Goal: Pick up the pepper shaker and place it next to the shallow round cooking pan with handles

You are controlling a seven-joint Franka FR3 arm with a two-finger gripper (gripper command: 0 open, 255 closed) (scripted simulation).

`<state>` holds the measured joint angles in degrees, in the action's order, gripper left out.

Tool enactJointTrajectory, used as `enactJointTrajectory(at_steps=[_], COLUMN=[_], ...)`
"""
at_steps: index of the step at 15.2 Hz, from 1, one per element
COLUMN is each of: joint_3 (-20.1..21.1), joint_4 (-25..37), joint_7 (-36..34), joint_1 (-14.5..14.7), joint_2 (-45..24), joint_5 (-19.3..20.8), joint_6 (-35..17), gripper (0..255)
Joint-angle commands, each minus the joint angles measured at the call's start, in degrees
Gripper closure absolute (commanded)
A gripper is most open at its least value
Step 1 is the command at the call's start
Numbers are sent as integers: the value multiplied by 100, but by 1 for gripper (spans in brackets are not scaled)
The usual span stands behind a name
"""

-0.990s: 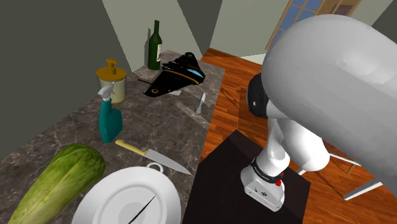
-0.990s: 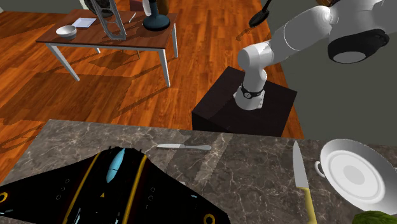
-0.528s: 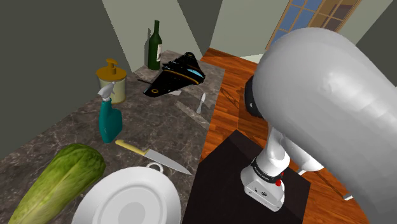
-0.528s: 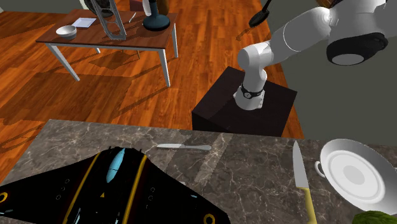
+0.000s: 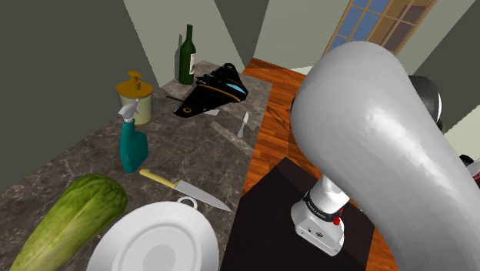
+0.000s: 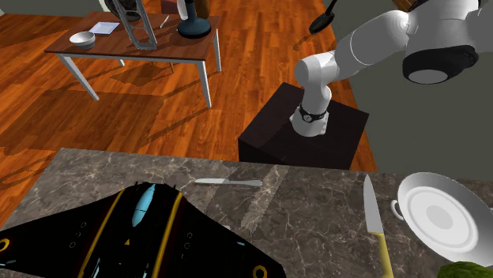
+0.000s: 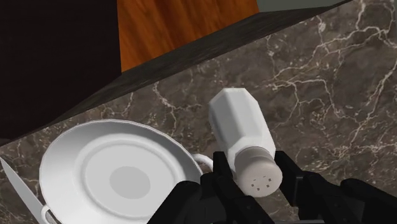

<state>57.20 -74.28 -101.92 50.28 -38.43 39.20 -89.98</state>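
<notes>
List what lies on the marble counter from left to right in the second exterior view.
black model aircraft → small table knife → yellow-handled kitchen knife → white shallow pan. The green vegetable at the lower right corner overlaps the pan's span, so it is left out.

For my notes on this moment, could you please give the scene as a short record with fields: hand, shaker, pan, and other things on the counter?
hand: black, shut on the capped end of the shaker
shaker: white, tilted, seen over the marble counter, beside the pan
pan: white, round, shallow, with handles, on the counter
knife: yellow handle, lying next to the pan
other things: green vegetable, teal spray bottle, dark green bottle, black model aircraft
</notes>
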Motion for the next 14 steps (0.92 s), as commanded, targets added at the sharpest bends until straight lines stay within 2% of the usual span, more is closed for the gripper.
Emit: enactJointTrajectory(at_steps=[1, 14], joint_3=[-3, -145], joint_4=[-167, -884], joint_7=[-55, -339], joint_1=[-52, -192], joint_2=[-13, -256], joint_5=[17, 246], joint_6=[-148, -928], gripper=[255, 255])
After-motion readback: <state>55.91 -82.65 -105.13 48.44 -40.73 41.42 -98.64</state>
